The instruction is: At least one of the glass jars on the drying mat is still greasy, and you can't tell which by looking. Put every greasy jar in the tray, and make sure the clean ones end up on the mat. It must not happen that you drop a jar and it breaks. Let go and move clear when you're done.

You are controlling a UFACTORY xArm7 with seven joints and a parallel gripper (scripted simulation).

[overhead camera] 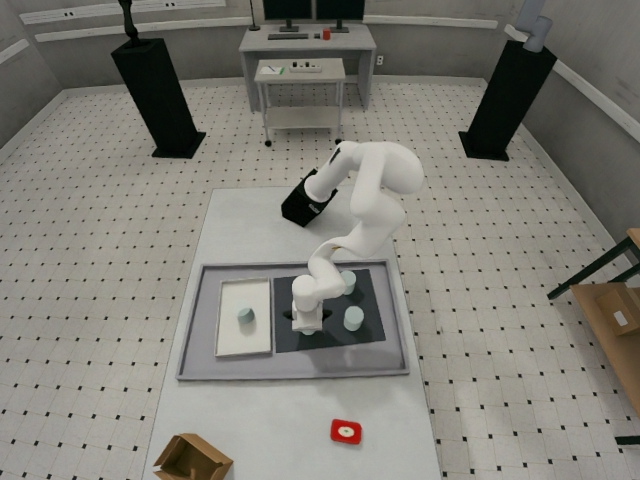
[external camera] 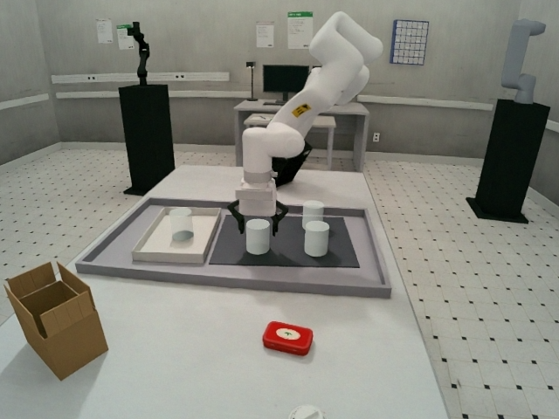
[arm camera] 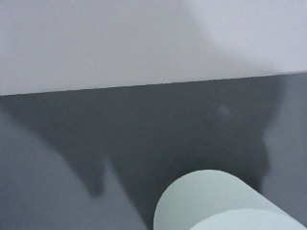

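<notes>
A dark drying mat [overhead camera: 330, 338] [external camera: 288, 252] [arm camera: 144, 134] holds three pale glass jars. The front-left jar [external camera: 258, 241] [arm camera: 225, 201] stands upright between my open fingers and is almost hidden under the wrist in the top view. My gripper [overhead camera: 308, 328] [external camera: 258, 228] is open, its fingertips on either side of that jar's upper part. I cannot tell if they touch it. The two other jars [overhead camera: 348, 282] [overhead camera: 353, 317] [external camera: 313, 211] [external camera: 316, 237] stand at the mat's right. A fourth jar [overhead camera: 245, 313] [external camera: 181, 223] lies on its side in the white tray [overhead camera: 242, 343] [external camera: 157, 257] left of the mat.
Mat and tray sit inside a large grey rimmed base [overhead camera: 289, 364] [external camera: 225, 279] [arm camera: 144, 43]. A red tin [overhead camera: 345, 431] [external camera: 287, 337] lies on the table in front. An open cardboard box [overhead camera: 191, 458] [external camera: 54, 311] stands at the front left. The arm's black base [overhead camera: 305, 206] is behind.
</notes>
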